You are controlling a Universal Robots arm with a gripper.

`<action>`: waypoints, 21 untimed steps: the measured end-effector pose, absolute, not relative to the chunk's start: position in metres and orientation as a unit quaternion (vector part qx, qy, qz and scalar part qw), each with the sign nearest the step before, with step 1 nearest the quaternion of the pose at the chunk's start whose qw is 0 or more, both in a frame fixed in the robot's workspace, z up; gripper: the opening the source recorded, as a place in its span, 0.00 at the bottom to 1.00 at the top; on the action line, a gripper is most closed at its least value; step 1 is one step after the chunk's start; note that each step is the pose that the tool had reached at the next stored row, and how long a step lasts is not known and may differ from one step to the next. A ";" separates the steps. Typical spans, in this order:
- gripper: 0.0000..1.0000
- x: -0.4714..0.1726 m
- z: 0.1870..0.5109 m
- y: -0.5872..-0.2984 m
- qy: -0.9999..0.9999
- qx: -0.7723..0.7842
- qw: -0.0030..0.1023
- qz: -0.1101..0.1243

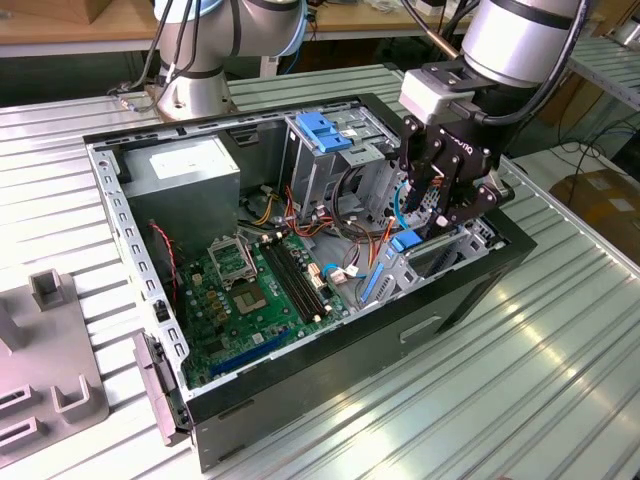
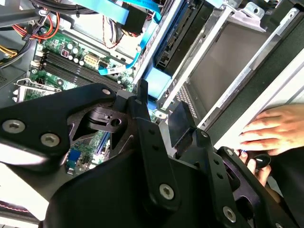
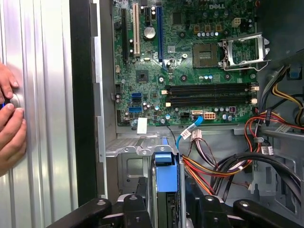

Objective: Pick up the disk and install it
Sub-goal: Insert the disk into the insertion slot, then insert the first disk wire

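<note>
Disk, a flat silver-grey metal drive framed in blue plastic (image 3: 166, 172), stands on edge at the grey metal drive cage (image 3: 124, 148). The black claw (image 3: 166, 191) is part open above it, not gripping it.

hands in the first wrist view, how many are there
2. Both are over the ribbed table outside the computer case: one hand and another hand close beside it, both cut off at the picture's edge.
</note>
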State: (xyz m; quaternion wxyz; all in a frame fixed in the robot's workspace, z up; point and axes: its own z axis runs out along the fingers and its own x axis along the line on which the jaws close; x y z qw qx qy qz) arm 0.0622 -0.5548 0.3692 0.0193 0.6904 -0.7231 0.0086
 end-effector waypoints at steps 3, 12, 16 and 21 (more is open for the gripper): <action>0.36 0.062 0.369 -0.555 -0.723 0.690 0.019 0.009; 0.11 0.068 0.369 -0.555 -0.723 0.690 0.019 0.009; 0.11 0.070 0.369 -0.555 -0.723 0.690 0.019 0.009; 0.11 0.070 0.369 -0.555 -0.723 0.690 0.019 0.009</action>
